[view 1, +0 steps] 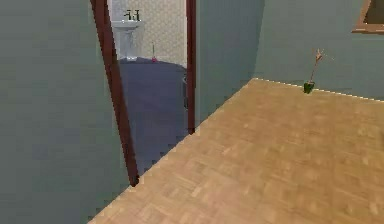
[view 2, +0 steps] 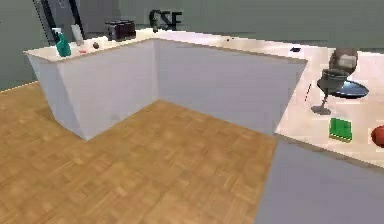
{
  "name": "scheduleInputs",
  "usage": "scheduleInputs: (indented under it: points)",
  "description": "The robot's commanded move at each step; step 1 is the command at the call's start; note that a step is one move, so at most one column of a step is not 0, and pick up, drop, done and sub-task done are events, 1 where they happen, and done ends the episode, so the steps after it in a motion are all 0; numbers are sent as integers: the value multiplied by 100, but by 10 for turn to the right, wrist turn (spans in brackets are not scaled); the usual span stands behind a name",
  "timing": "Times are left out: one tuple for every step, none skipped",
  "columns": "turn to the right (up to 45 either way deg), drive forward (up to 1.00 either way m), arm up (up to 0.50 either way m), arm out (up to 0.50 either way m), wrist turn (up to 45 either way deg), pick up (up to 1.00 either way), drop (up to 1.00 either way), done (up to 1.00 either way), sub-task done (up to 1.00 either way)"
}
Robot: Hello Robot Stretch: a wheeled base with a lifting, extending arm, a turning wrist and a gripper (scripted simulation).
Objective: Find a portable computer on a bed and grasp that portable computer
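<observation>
A doorway with a dark red frame (view 1: pixel 114 95) stands at the forward view's left. Through it lies a room with a dark blue floor (view 1: pixel 150 105) and a white pedestal sink (view 1: pixel 130 35) at the back. Grey-green walls (view 1: pixel 45 110) flank the doorway, and a light wooden floor (view 1: pixel 270 160) spreads to the right.
A small potted plant (view 1: pixel 312 80) stands by the far wall, under a picture frame's corner (view 1: pixel 370 18). In the arm side view a U-shaped white counter (view 2: pixel 200 80) carries a teal bottle (view 2: pixel 63 44), a dark toaster (view 2: pixel 120 30), a grey stemmed glass in front of a blue plate (view 2: pixel 340 72) and a green flat thing (view 2: pixel 342 129).
</observation>
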Motion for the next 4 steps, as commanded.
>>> scheduleInputs:
  points:
    - [0, 100, 0, 0, 0, 0, 0, 0, 0]
    - [-90, 0, 0, 0, 0, 0, 0, 0, 0]
    - [0, 25, 0, 0, 0, 0, 0, 0, 0]
    - [-30, 0, 0, 0, 0, 0, 0, 0, 0]
